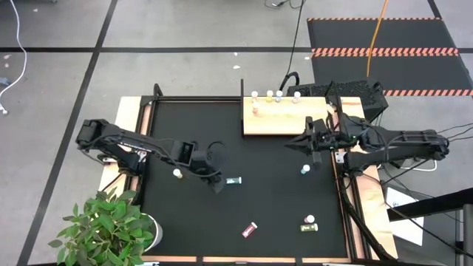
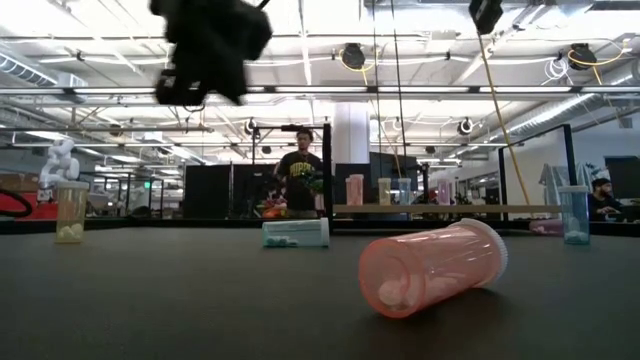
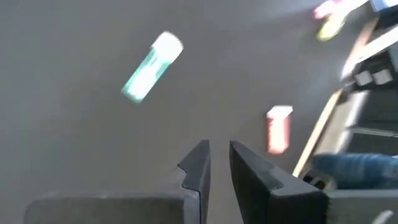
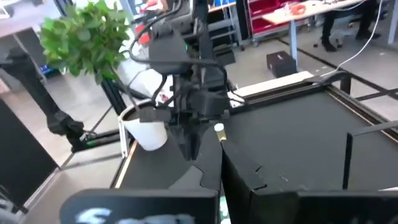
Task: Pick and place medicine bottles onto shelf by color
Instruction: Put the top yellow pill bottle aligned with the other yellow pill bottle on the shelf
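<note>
A pink bottle (image 2: pixel 430 265) lies on its side closest to the low camera, translucent, with pale pills gathered at its lower end; in the high view it (image 1: pixel 250 230) rests near the front edge of the black mat (image 1: pixel 281 199). Behind it a teal bottle (image 2: pixel 296 232) also lies flat, white cap at one end, and from above it (image 1: pixel 233 181) sits just beside the left gripper (image 1: pixel 217 185), which hangs over the mat's middle with its jaws nearly together and nothing between them. A yellow-green bottle (image 1: pixel 309 227) lies toward the front right with a white cap (image 1: pixel 310 219) next to it, though whether that cap belongs to a separate upright bottle is hard to make out. A pale yellow bottle (image 1: pixel 177 174) stands upright left of the left gripper, and a blue bottle (image 1: pixel 305 170) stands near the mat's right side. The shelf (image 1: pixel 284 117), a pale wooden board at the mat's back right, carries several small upright bottles (image 1: pixel 267 96) along its far edge. The right gripper (image 1: pixel 290 145) hovers at the shelf's front right corner, jaws fully closed and empty. A potted plant (image 1: pixel 103 229) stands at the tabletop's front left corner, and a person (image 2: pixel 298 180) stands in the room beyond.
</note>
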Motion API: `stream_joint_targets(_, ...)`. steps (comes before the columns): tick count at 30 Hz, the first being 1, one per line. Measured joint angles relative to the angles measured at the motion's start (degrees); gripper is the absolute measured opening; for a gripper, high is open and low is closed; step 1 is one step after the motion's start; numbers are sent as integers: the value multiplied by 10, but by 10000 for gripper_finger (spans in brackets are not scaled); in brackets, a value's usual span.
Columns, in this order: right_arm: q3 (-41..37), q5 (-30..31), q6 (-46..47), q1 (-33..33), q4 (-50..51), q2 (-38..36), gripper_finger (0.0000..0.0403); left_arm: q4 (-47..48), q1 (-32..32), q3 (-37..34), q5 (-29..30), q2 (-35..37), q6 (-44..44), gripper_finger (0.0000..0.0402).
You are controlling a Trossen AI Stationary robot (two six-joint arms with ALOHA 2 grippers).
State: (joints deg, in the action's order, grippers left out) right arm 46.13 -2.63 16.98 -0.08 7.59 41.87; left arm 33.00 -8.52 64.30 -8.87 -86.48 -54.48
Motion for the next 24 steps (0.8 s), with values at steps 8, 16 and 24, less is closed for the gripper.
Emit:
stream_joint_targets(8, 0, 21, 3, 4, 0, -14, 0, 236, -37, 0, -31, 7, -75, 61)
stream_joint_targets(16, 0, 29, -12, 4, 0, 6, 0, 227, -54, 0, -29, 5, -187, 104)
stream_joint_targets(24, 0, 43, -8, 4, 0, 9, 0, 231, -188, -42, 48, 2, -508, 164)
